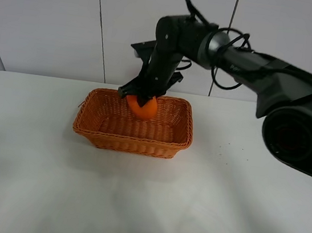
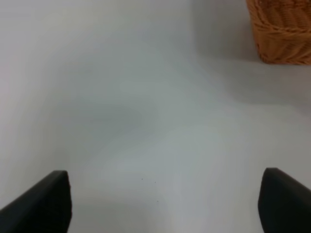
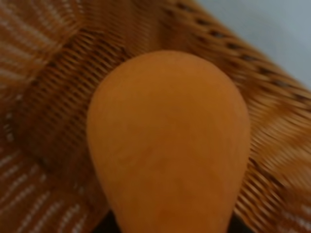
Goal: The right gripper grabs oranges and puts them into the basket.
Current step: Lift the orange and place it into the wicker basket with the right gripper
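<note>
My right gripper (image 1: 141, 98) is shut on the orange (image 1: 143, 107) and holds it over the far middle of the wicker basket (image 1: 96, 131), just inside its back rim. In the right wrist view the orange (image 3: 170, 145) fills most of the picture, with the basket's woven wall (image 3: 48, 73) behind it; the fingers barely show there. My left gripper (image 2: 165, 204) is open over bare white table, and a corner of the basket (image 2: 282, 34) shows beyond it. The left arm is out of the exterior high view.
The white table (image 1: 144, 207) spreads in front of and beside the basket. A white panelled wall (image 1: 54, 17) stands right behind the basket. The right arm's thick black body (image 1: 293, 123) hangs over the table's right side.
</note>
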You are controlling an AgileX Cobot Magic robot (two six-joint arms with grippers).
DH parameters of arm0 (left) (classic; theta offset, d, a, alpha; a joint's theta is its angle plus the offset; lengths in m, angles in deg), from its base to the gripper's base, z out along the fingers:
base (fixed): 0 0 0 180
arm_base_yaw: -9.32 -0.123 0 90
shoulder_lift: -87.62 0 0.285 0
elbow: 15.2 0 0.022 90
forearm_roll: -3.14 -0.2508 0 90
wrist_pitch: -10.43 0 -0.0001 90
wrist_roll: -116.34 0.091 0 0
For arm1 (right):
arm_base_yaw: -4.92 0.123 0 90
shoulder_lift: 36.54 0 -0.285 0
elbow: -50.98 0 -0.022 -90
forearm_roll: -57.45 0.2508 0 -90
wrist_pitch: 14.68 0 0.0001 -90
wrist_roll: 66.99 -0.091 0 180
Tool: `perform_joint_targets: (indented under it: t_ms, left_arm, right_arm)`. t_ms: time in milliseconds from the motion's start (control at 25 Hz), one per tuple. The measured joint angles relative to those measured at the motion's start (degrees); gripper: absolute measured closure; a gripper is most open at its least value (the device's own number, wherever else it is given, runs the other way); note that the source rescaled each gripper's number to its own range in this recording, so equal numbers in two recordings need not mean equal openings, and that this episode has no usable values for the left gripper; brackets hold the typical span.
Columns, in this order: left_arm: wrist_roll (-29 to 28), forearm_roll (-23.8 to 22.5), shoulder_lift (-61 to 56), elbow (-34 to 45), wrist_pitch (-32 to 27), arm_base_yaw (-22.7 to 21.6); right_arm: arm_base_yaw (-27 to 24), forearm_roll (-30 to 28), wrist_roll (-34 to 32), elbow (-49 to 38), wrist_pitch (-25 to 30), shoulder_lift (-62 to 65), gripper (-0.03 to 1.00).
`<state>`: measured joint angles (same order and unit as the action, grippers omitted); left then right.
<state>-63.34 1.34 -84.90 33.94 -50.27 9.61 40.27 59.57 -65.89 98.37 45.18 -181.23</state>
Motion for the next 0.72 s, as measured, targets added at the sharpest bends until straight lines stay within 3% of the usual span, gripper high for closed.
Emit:
perform_joint_targets:
  t_ms: [200, 240, 320, 400, 440, 560, 720]
  left_arm:
    - [0.00, 0.00, 0.00, 0.00, 0.00, 0.00]
    - [0.00, 0.00, 0.00, 0.00, 0.00, 0.00]
    - [0.00, 0.00, 0.00, 0.00, 0.00, 0.00]
    - [0.00, 0.00, 0.00, 0.00, 0.00, 0.00]
    - [0.00, 0.00, 0.00, 0.00, 0.00, 0.00]
    - [0.00, 0.00, 0.00, 0.00, 0.00, 0.00]
    - [0.00, 0.00, 0.00, 0.00, 0.00, 0.00]
  right_arm:
    - [-0.23, 0.00, 0.29, 0.00, -1.39, -5.59, 0.96]
    - [-0.28, 0.48, 0.34, 0.00, -1.39, -5.84, 0.91]
    - [-0.28, 1.44, 1.02, 0.11, -1.40, -5.69, 0.68]
    - [-0.28, 2.24, 2.10, 0.17, -0.98, -5.54, 0.30]
    - [-0.28, 2.45, 2.81, 0.17, -0.50, -5.47, 0.16]
    - [-0.28, 2.61, 3.78, 0.17, 1.04, -4.64, 0.01]
    - [-0.28, 2.56, 4.08, 0.23, 4.95, -1.26, -0.03]
